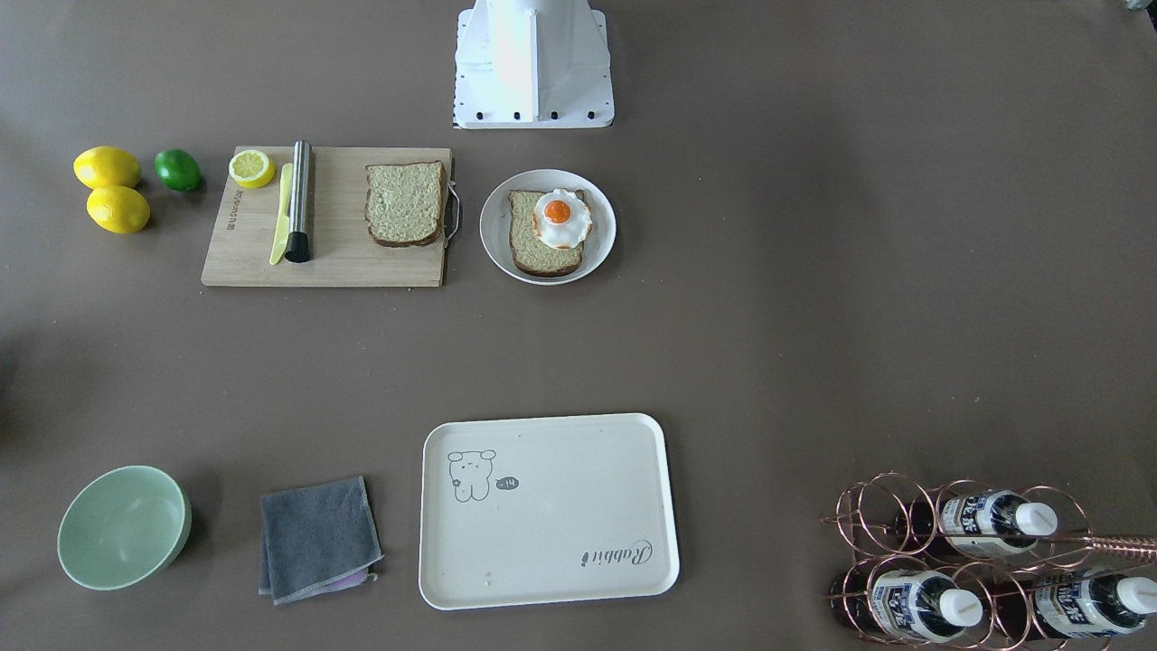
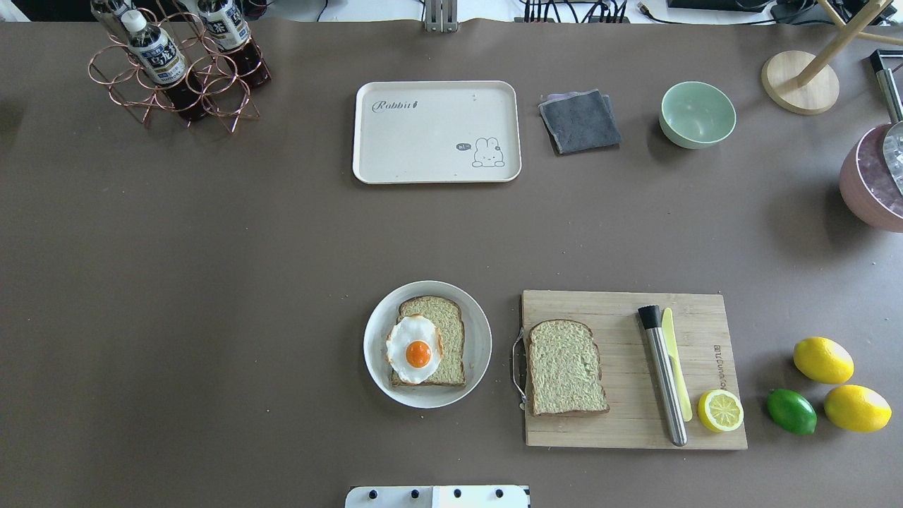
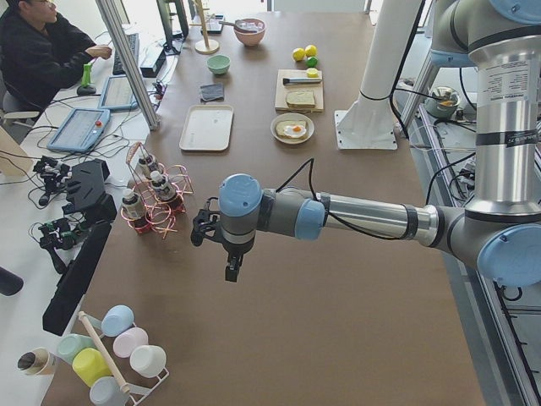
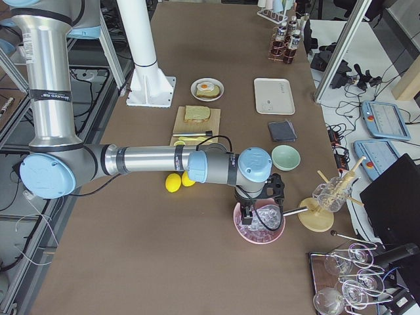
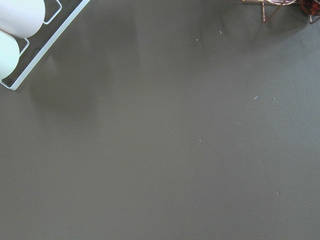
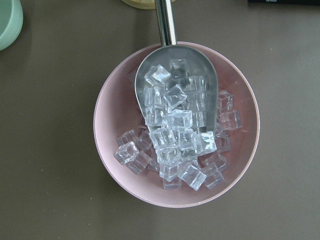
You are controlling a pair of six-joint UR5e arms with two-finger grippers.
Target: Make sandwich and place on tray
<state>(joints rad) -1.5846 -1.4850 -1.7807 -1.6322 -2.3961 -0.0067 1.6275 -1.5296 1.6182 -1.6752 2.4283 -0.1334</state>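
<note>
A long brown table carries the sandwich in parts: one bread slice, topped by the fried egg, lies on a round white plate near the robot's base; the second slice lies on the wooden cutting board just beside the plate; the cream tray sits across the table, well apart from both. The left gripper hangs near the bottle rack, seemingly pointing straight down; the right gripper hangs over a pink bowl of ice; both are far from the bread; from these side views one cannot tell whether their jaws are wide or closed.
</note>
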